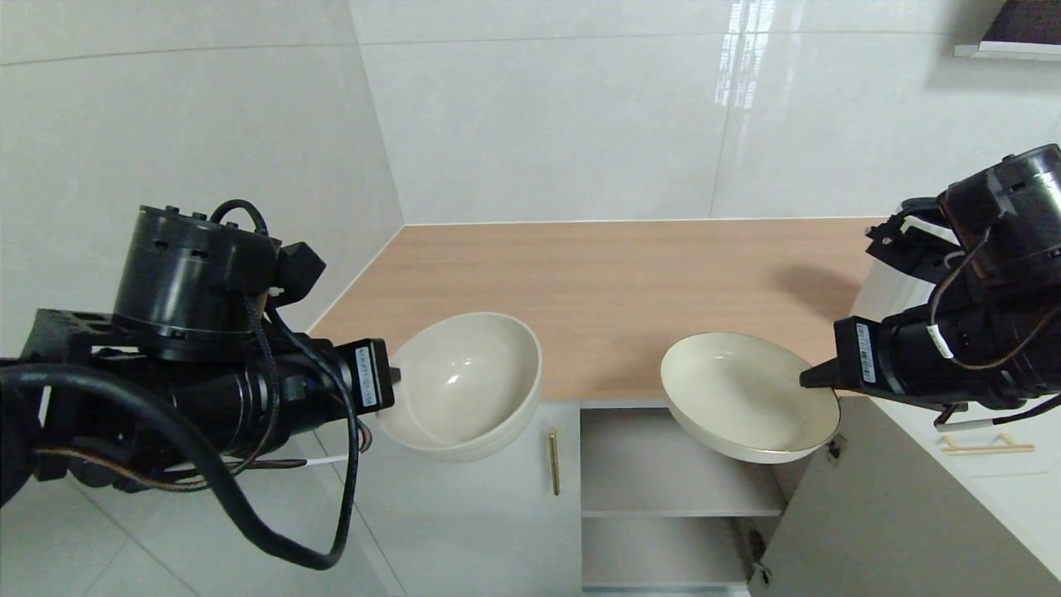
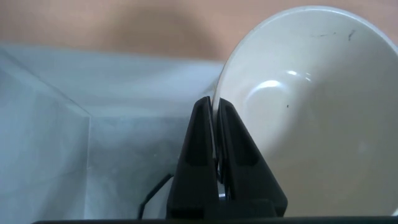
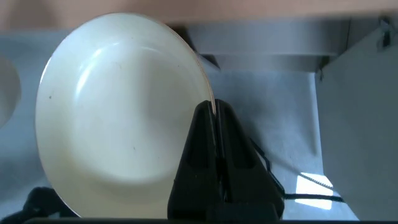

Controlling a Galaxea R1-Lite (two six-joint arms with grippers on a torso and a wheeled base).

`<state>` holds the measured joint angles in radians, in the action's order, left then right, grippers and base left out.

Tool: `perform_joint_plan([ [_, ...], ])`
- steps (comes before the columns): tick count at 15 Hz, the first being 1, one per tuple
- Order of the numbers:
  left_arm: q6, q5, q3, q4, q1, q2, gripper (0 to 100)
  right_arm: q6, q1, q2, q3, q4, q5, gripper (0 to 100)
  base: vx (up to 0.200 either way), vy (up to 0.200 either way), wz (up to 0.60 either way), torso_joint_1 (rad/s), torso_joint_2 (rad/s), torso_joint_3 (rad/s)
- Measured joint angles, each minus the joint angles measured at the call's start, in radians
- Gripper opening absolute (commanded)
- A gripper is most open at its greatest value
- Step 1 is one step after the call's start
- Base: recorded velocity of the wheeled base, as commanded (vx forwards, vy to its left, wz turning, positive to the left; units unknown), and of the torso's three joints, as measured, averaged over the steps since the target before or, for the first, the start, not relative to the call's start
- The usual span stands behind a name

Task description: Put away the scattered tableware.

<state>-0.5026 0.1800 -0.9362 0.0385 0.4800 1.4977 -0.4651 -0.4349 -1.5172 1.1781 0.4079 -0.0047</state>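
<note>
now left fingers point(image 2: 200, 149) pinch bowl point(image 1: 464, 381), right fingers point(image 3: 200, 149) pinch plate point(image 1: 746, 394); stickers point(image 1: 365, 375) unreadable.

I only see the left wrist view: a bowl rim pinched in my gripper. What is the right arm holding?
Observer: The right gripper is shut on the rim of a shallow plate.
Operator: Is the cabinet open?
Observer: Yes, the cabinet below the plate stands open, shelves showing.
Operator: And my bowl?
Observer: The bowl hangs at the counter edge, above the closed door left of that opening.
</note>
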Motion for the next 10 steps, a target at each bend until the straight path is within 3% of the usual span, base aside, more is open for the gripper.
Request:
perform_joint_plan([
  [4,0.0,0.001,0.002,-0.002,-0.001,0.001,0,0.004,-0.008,-0.018,-0.016,-0.002,-0.001,0,0.0,0.0,0.0,-0.043,0.09,0.051],
  [10,0.0,0.0,0.003,0.0,-0.001,0.009,0,0.008,-0.019,-0.03,-0.029,-0.001,0.0,0,0.0,0.0,0.0,-0.207,0.47,0.25],
])
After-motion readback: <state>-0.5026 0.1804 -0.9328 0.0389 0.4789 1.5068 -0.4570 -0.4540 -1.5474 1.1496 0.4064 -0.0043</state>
